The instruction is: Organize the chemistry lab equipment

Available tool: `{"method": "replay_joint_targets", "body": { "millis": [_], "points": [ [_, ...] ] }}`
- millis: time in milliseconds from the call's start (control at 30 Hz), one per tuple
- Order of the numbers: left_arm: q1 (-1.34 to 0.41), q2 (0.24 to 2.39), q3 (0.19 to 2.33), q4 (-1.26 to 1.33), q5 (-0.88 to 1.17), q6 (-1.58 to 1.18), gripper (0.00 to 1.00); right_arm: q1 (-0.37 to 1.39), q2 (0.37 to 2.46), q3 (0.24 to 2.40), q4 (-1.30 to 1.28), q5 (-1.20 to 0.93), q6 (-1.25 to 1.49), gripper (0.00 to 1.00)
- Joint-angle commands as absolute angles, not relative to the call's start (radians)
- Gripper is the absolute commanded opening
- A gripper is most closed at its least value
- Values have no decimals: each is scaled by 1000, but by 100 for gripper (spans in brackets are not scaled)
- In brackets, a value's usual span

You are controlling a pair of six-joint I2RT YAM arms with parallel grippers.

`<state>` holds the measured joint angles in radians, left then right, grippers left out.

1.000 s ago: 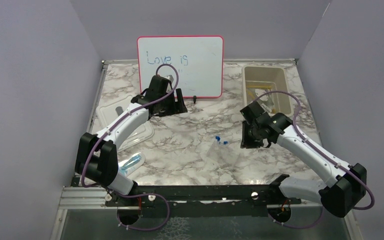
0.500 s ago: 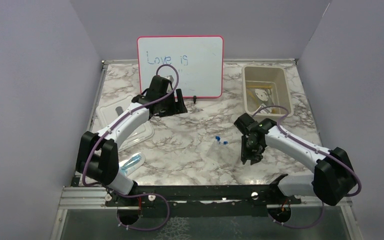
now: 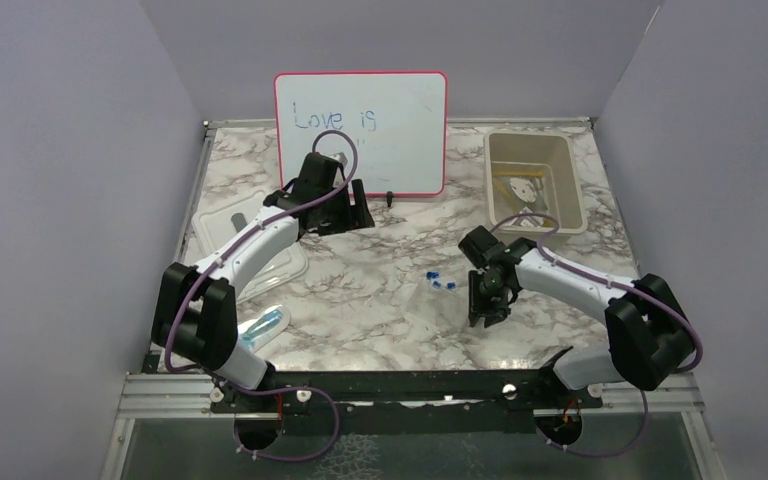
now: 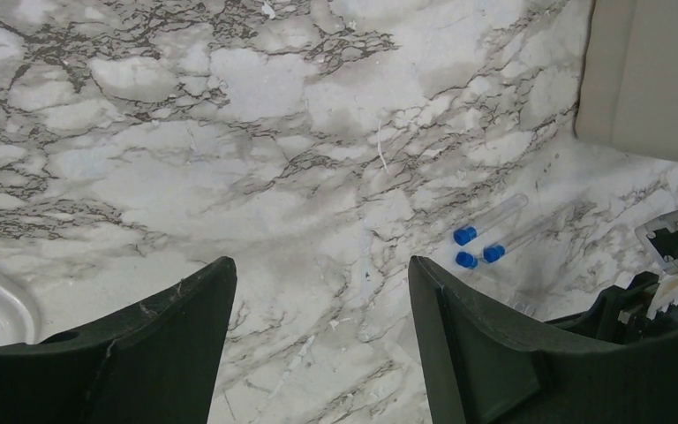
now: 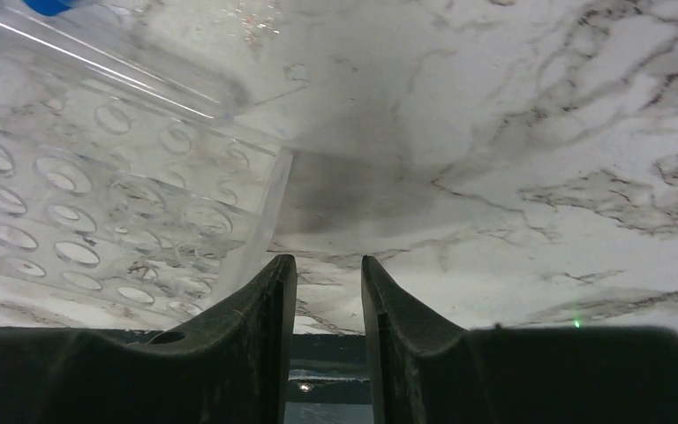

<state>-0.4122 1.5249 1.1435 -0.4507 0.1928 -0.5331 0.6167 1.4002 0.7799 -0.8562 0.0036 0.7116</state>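
Right pincer point(image 5: 327, 265): released, with a narrow gap between the fingers and nothing in it. It sits low over the worktop point(image 5: 538, 106), pointing down just beside the clear perforated rack point(image 5: 124, 203), probably lined up to take the rack's edge.
Clear perforated rack: lies flat mid-worktop, one corner just left of the fingers. It is thin and see-through, so a grip on the rim looks likelier than one from above.
Blue-capped test tubes point(image 4: 494, 231): three lie loose at the rack's far side. Whether they rest on it cannot be told.
Beige bin point(image 3: 572, 180): far right and uncovered, already holding small lab items point(image 3: 522, 190), so it is likely the collecting place.
Left pincer point(image 4: 318, 274): released wide and empty, held up near the whiteboard point(image 3: 360, 130), apparently parked clear of the other arm's work.
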Motion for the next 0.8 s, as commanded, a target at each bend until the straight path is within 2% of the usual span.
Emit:
{"method": "replay_joint_targets", "body": {
  "millis": [0,300,767],
  "points": [
    [-407,1478,1123,-439,188,-520,74,630,1406,776,-745,-63,672,37],
    [-407,1460,1109,-439,175,-519,74,648,1472,829,-620,-146,611,41],
    [-401,1428,1113,-474,109,-510,74,686,1579,946,-549,-206,583,57]
  ]
}}
